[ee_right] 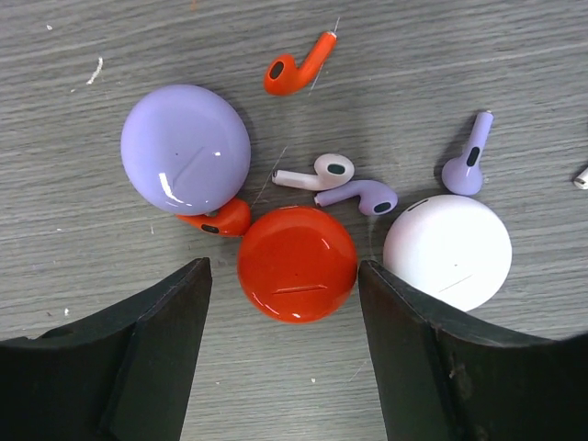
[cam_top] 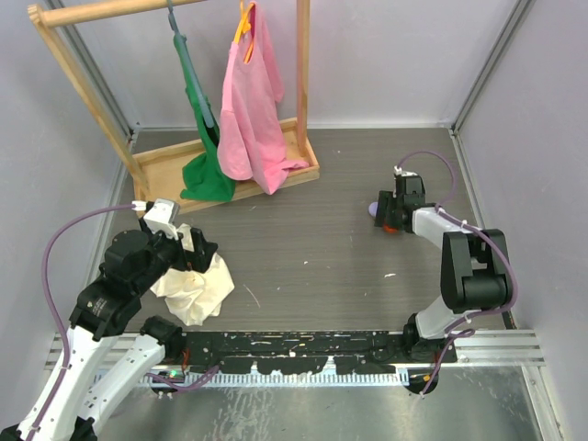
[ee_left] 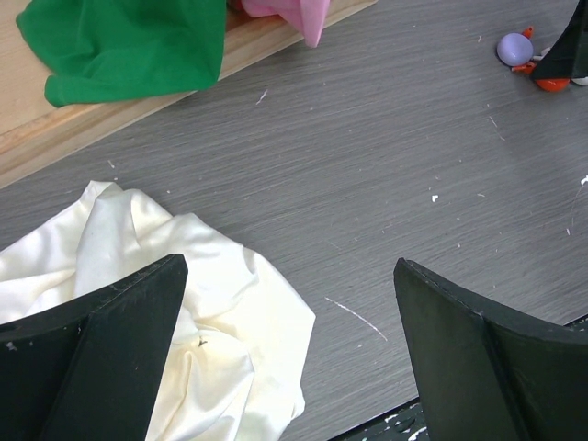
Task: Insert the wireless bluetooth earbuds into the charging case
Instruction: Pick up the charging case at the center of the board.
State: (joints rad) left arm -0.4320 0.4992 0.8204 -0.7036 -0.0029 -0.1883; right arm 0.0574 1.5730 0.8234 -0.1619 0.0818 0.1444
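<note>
Charging case (ee_right: 184, 149) just ahead-left of the released right claw (ee_right: 283, 268), red case (ee_right: 297, 263) within its gap.

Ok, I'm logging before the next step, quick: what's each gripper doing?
Left gripper: open, empty, above the cloth.
Right gripper: open, one finger on each side of the red case, not gripping it.
</note>
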